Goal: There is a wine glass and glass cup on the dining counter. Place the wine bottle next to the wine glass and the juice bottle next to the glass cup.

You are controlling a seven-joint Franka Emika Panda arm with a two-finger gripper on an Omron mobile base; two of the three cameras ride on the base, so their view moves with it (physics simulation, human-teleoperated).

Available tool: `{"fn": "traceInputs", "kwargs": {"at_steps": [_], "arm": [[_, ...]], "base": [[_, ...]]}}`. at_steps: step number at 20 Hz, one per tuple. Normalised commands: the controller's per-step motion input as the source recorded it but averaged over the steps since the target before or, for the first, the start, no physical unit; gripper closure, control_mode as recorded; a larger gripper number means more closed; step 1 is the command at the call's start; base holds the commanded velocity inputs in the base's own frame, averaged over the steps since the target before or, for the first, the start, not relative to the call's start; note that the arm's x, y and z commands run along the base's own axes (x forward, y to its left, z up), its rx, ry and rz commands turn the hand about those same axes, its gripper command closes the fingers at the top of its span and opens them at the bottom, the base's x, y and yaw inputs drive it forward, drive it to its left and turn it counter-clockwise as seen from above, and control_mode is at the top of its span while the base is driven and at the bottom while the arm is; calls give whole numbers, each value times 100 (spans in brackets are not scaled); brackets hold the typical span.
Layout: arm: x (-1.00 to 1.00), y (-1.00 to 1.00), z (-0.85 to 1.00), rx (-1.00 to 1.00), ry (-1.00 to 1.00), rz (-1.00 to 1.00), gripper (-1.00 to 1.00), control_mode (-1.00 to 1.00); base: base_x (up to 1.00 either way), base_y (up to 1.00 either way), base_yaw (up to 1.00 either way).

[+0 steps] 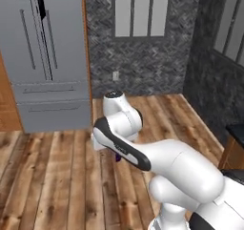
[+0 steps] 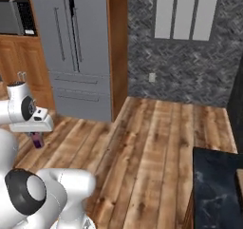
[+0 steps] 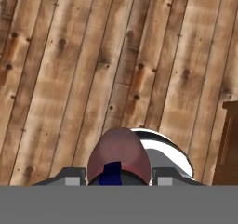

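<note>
Between the hand's (image 3: 119, 180) fingers, juice bottle (image 3: 119, 159).

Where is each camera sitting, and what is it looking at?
Left base view: behind the arm on its left, facing the grey fridge and wooden floor; white arm rises lower right.
Right base view: behind on the right, facing the same fridge, floor, and dining counter corner; arm lower left, gripper shut on a small bottle.
Hand view: on the hand, looking down along the gripper at floor planks; the juice bottle sits between the fingertips.
Both base views share fridge, floor and window wall.
</note>
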Motion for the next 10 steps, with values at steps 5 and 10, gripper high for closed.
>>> {"fn": "traceInputs", "kwargs": {"at_steps": [5,10], "arm": [[0,0,0,0,0,0,100,100],[0,0,0,0,0,0,100,100]], "base": [[94,6,23],[86,0,34]]}}
